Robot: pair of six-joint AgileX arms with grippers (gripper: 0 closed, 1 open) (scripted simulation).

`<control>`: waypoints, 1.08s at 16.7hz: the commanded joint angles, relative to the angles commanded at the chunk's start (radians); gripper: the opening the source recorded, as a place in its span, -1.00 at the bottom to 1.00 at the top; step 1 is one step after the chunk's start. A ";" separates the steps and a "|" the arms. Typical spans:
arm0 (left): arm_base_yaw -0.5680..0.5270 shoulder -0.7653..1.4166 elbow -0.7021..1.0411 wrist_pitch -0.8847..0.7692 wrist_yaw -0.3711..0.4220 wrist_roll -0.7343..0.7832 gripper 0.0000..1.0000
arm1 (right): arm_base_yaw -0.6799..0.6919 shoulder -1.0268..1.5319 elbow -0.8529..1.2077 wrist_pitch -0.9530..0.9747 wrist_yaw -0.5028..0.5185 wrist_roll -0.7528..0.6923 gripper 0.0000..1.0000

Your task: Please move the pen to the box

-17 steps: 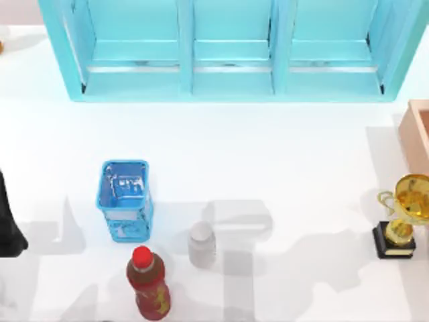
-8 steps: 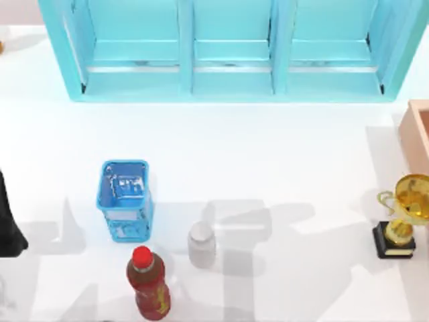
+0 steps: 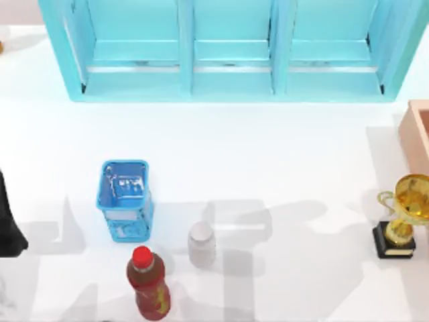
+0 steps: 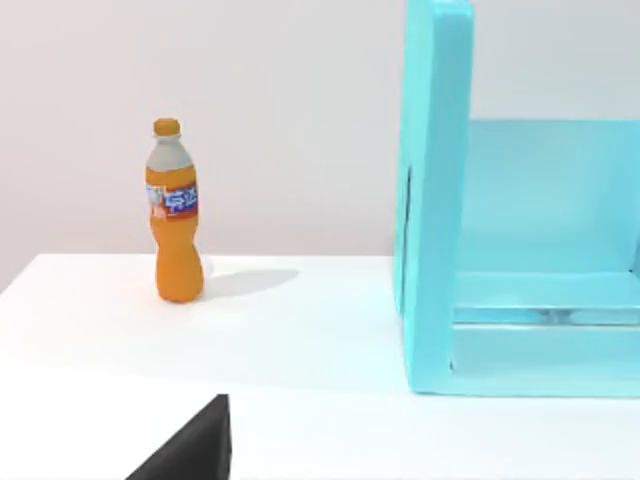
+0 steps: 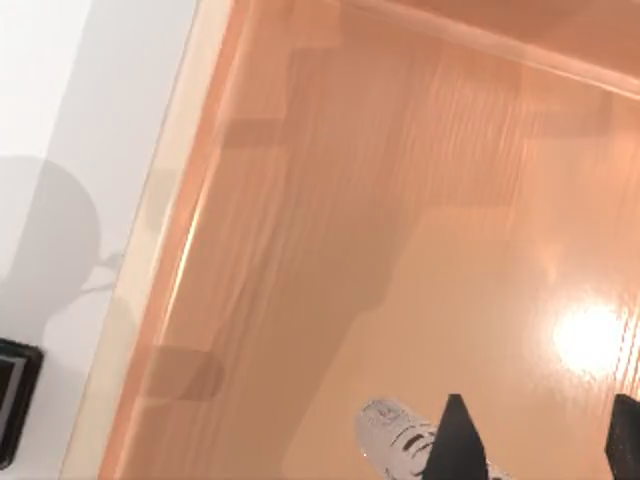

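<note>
The pen [image 5: 392, 436] was seen free of the right gripper [image 5: 535, 445] (fingers apart) on the floor of the box [image 5: 330, 230]; carrying was judged done; the pen was already released

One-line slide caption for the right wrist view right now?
Right tool holds the pen above the floor of the wooden box, ready to drop it in.
</note>
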 joint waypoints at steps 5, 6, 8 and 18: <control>0.000 0.000 0.000 0.000 0.000 0.000 1.00 | 0.000 0.000 0.000 0.000 0.000 0.000 -0.10; 0.000 0.000 0.000 0.000 0.000 0.000 1.00 | 0.000 0.000 0.000 0.000 0.000 0.000 0.06; 0.000 0.000 0.000 0.000 0.000 0.000 1.00 | 0.000 0.000 0.000 0.000 0.000 0.000 0.36; 0.000 0.000 0.000 0.000 0.000 0.000 1.00 | 0.000 0.000 0.000 0.000 0.000 0.000 1.00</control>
